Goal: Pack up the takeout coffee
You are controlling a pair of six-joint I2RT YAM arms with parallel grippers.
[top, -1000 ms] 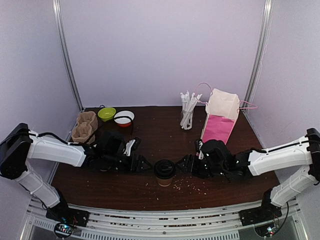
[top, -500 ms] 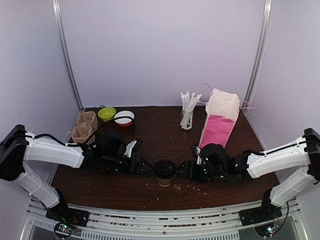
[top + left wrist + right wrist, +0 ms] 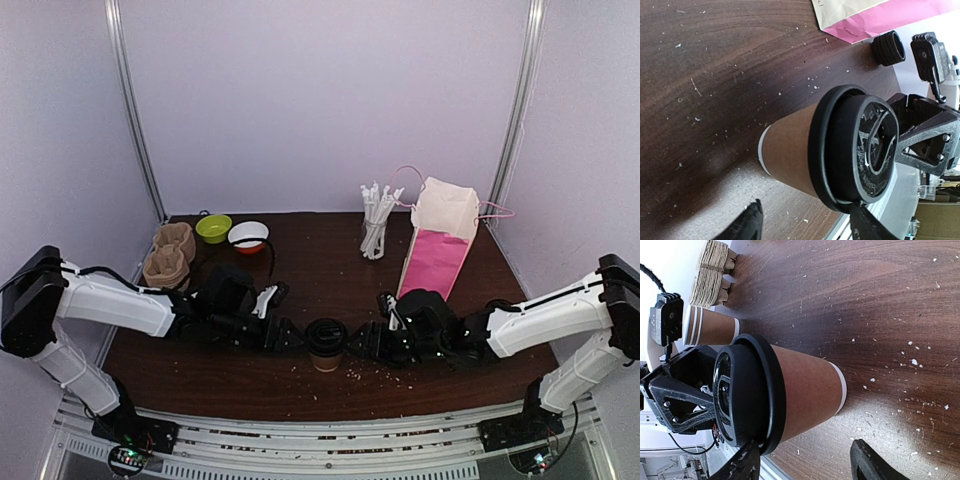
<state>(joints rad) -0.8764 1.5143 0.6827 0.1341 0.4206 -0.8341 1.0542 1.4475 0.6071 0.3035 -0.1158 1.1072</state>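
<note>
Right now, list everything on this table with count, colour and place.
lidded paper takeout coffee cup: one, brown with black lid, front centre
paper gift bag: one, pink and cream, back right
clear jar of straws: one, white straws, left of bag
small round bowl: one, green, back left
second round bowl: one, white and red, beside the green
cardboard cup-carrier stack: one, tan, far left
lidless paper cup stack: one, brown, near the carriers
plastic lid stack: one, black, by the bag's base
wooden table: one, dark brown, crumb-strewn
left hand: one, black, open, left of cup
right hand: one, black, open, right of cup
</note>
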